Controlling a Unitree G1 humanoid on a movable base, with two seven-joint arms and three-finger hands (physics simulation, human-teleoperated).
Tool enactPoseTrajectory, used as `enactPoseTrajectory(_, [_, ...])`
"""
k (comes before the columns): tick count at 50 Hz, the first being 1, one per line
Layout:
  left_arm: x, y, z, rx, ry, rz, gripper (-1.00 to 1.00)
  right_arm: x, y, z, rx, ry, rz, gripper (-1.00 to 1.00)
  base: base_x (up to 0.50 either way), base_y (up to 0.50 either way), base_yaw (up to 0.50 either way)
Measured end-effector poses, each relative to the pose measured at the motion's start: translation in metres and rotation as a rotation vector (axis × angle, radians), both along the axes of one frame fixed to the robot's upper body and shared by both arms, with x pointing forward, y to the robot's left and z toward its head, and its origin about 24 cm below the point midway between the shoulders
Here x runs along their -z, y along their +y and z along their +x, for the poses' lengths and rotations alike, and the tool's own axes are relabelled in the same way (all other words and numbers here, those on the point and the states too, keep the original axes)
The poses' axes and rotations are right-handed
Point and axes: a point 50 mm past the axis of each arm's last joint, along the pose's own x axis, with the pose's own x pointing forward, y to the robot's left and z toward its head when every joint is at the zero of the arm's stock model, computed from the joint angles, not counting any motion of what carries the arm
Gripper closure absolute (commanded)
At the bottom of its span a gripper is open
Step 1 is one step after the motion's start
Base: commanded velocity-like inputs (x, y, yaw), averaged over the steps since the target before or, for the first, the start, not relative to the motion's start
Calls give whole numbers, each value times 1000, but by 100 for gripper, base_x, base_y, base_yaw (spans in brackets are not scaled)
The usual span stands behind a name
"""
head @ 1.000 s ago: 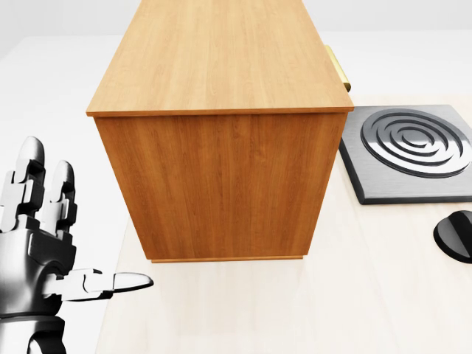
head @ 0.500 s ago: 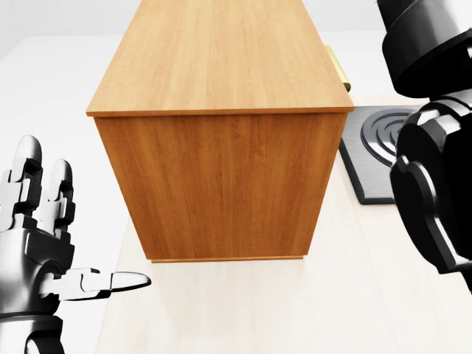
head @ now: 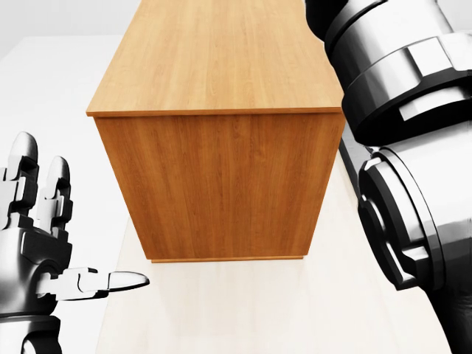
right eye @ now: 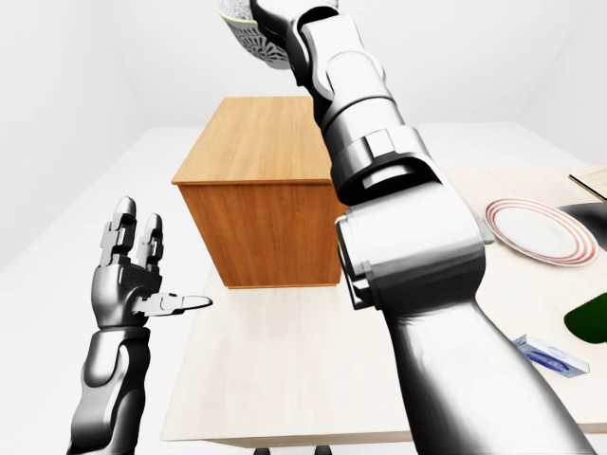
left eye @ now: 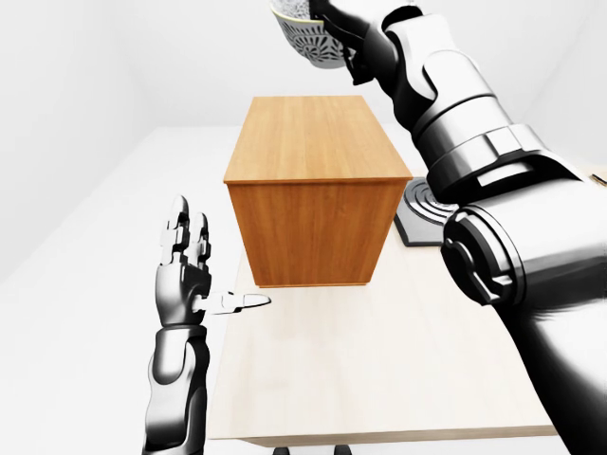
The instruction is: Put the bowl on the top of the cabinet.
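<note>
A wooden cabinet [left eye: 318, 223] stands on the pale table [left eye: 379, 379], its flat top [head: 221, 59] bare. A white patterned bowl [left eye: 308, 43] hangs high above the cabinet at the top edge of the left-eye view, with my right hand [left eye: 334, 21] shut on it; the hand is partly cut off by the frame. My right arm [head: 398, 110] fills the right side of the head view. My left hand [left eye: 194, 270] is open, fingers upright and thumb pointing right, left of the cabinet and holding nothing.
A dark burner plate [left eye: 422, 204] lies right of the cabinet, mostly behind my arm. Further right on the table are a red-rimmed plate [right eye: 536, 230], a small blue and white box [right eye: 550, 355] and a dark green thing [right eye: 593, 318].
My right arm has risen into the head view from the right and now hides the burner plate and the black round thing. The left hand has barely moved.
</note>
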Motion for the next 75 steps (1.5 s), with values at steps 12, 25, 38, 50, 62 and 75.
enactPoseTrajectory(12, [0, 0, 0, 2, 2, 0, -100, 22, 1, 7, -1, 40, -10, 100, 0, 0, 0])
enactPoseTrajectory(25, [2, 0, 1, 4, 9, 0, -100, 43, 0, 12, 2, 76, -22, 100, 0, 0, 0])
enactPoseTrajectory(38, [-1, 0, 0, 2, -2, 0, -100, 59, 0, 15, 3, 105, -32, 100, 0, 0, 0])
enactPoseTrajectory(50, [-2, 0, 0, 1, -10, 0, -100, 71, 0, 17, 5, 128, -42, 100, 0, 0, 0])
enactPoseTrajectory(62, [-2, 0, 0, 2, -10, 0, -100, 75, 0, 18, 6, 135, -47, 100, 0, 0, 0])
enactPoseTrajectory(75, [-2, 0, 0, 4, -7, 0, -100, 73, -1, 18, 11, 120, -59, -100, 0, 0, 0])
